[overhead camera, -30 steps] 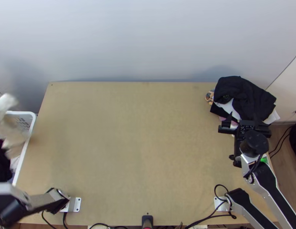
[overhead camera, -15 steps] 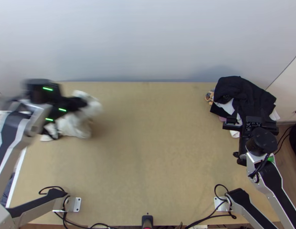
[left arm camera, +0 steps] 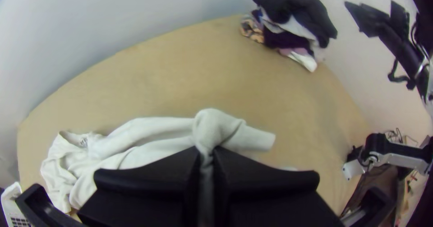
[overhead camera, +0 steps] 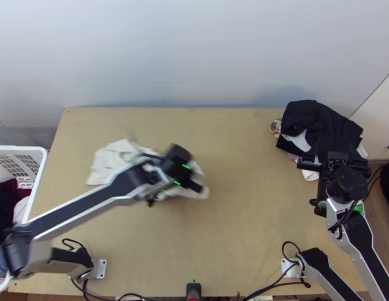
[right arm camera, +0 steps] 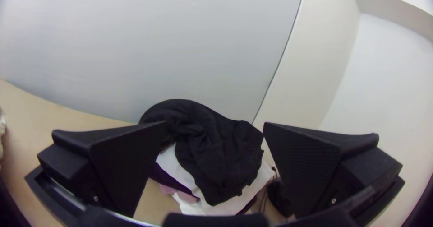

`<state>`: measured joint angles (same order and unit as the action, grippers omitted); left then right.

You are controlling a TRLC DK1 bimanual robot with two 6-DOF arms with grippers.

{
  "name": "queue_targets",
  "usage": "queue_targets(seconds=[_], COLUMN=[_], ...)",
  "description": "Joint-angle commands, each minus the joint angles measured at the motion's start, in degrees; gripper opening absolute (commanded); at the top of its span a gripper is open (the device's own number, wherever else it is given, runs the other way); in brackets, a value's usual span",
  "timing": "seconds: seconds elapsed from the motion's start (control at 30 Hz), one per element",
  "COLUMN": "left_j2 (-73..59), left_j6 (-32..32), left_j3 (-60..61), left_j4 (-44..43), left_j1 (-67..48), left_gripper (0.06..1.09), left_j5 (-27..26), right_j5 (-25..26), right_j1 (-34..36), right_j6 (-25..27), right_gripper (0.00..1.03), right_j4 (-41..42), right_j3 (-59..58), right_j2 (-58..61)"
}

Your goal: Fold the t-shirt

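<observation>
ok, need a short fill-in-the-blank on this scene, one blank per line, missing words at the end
1. The left gripper is shut on a t-shirt whose colour is ____.
2. The right gripper is not shut but ____.
3. The top garment of the clothes pile is coloured ____.
4. In the top view, the laundry basket is by the table's ____ edge.

Missing words, in order: white; open; black; left.

arms: silver-grey, black inlays
cables: thin, black
lights: green stripes (rather bright)
base plates: whitish, small holes
fingers: wide, black, ridged
</observation>
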<state>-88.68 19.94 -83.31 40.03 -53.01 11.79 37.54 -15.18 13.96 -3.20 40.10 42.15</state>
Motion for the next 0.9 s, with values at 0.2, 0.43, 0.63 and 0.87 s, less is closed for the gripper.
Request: queue_targets(seconds=[0.2, 0.43, 0.63, 0.87], left_j2=[-19.2, -17.9, -13.4, -6.5], left_j6=[2.7, 5.7, 4.9, 4.0], left_j3=[-18.7, -23.1, -23.0, -15.3], left_j4=[-3.3, 0.6, 3.9, 7.0], left_j1=[-19.3, -17.2, -11.1, 1.5], left_gripper=[0.47, 1.05, 1.04, 1.04], left_j5=[0.5, 0.5, 1.1, 1.1], right_j5=[-0.1, -0.4, -1.7, -9.8], right_j1=[3.5, 3.1, 1.3, -3.5], right_j6=[-2.5, -4.1, -5.1, -11.8], right_gripper=[0.98, 0.98, 0.98, 0.98], right_j4=[-0.1, -0.1, -0.2, -6.8], right_j3=[-1.8, -1.4, 1.9, 7.8], right_j2=[0.3, 3.4, 7.9, 14.5])
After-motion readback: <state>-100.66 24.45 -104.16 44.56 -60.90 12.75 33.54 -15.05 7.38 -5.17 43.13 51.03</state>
